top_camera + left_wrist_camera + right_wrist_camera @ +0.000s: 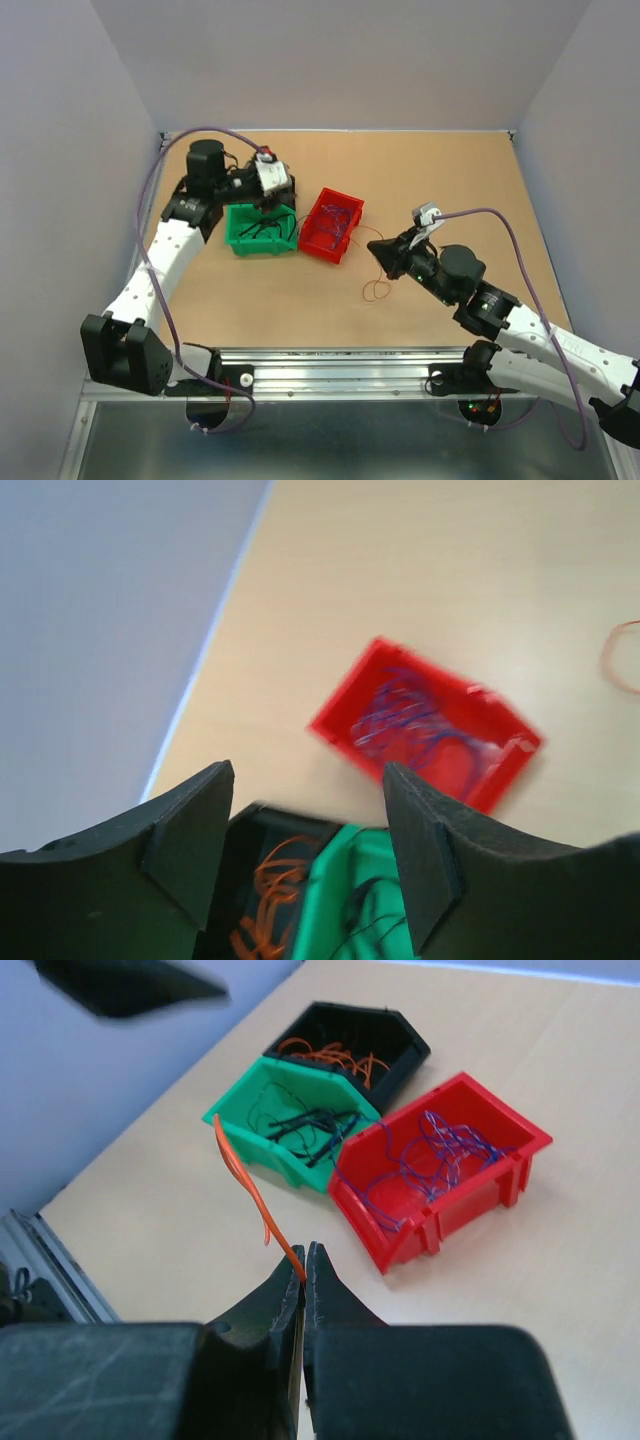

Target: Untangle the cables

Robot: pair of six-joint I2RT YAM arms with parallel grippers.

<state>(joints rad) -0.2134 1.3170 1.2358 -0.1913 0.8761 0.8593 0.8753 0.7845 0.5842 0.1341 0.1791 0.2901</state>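
My right gripper is shut on a thin orange cable that rises from its tips to the upper left. From above, this gripper hangs to the right of the red bin. An orange loop lies on the table below it. My left gripper is open with nothing between its fingers. It hovers over the black bin of orange cables and the green bin of black cables. Purple cables fill the red bin.
Three bins stand together at the table's back left: black, green and red. The grey side wall runs close behind them. A metal rail lines the near edge.
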